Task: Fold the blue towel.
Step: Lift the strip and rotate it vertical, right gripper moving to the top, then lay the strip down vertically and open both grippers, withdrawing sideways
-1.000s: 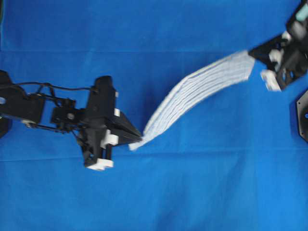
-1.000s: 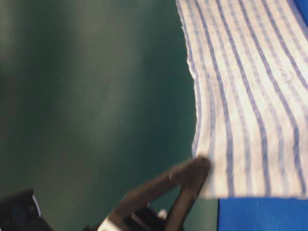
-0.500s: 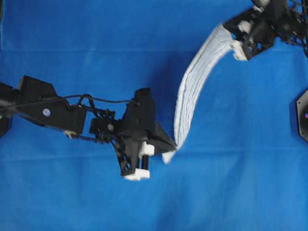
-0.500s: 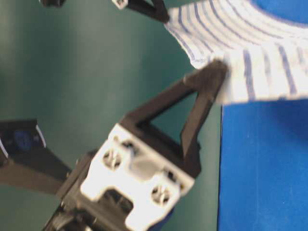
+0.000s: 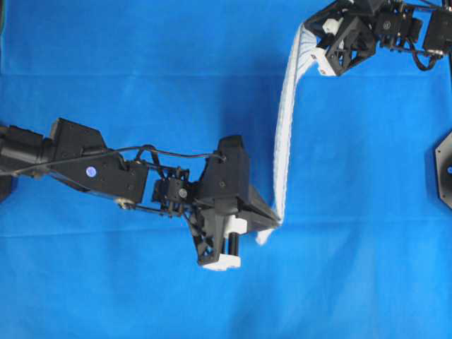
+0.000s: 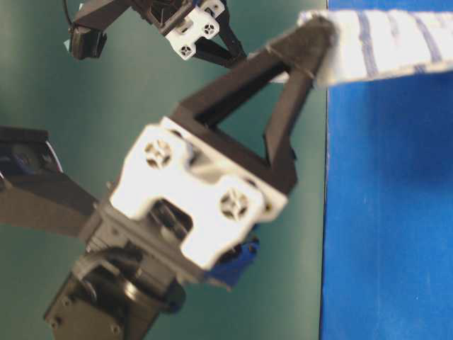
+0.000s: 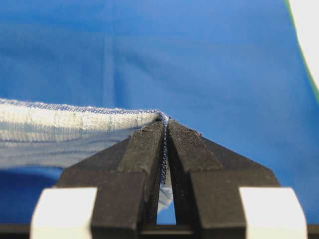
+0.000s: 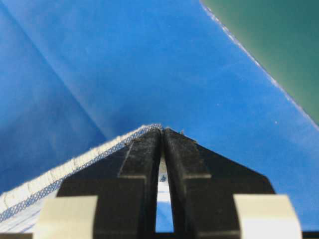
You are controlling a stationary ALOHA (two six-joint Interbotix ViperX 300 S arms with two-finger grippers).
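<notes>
The blue towel (image 5: 284,134), white with thin blue stripes, hangs stretched in the air as a narrow band between my two grippers. My left gripper (image 5: 277,220) is shut on its lower corner near the middle of the overhead view. My right gripper (image 5: 308,35) is shut on the upper corner at the top right. In the left wrist view the towel's hem (image 7: 75,122) runs left from the left gripper (image 7: 165,124), pinched between the jaws. The right wrist view shows the towel's edge (image 8: 60,172) caught in the right gripper (image 8: 162,132). At table level, the towel (image 6: 386,46) shows at the top right.
A plain blue cloth (image 5: 353,268) covers the table under both arms. A black fixture (image 5: 445,169) sits at the right edge. Beyond the cloth's edge the surface is green (image 8: 279,40).
Both grippers have moved with the towel: the left one right and slightly down, the right one left and up. The towel has swung from a slanted band to a nearly vertical one.
</notes>
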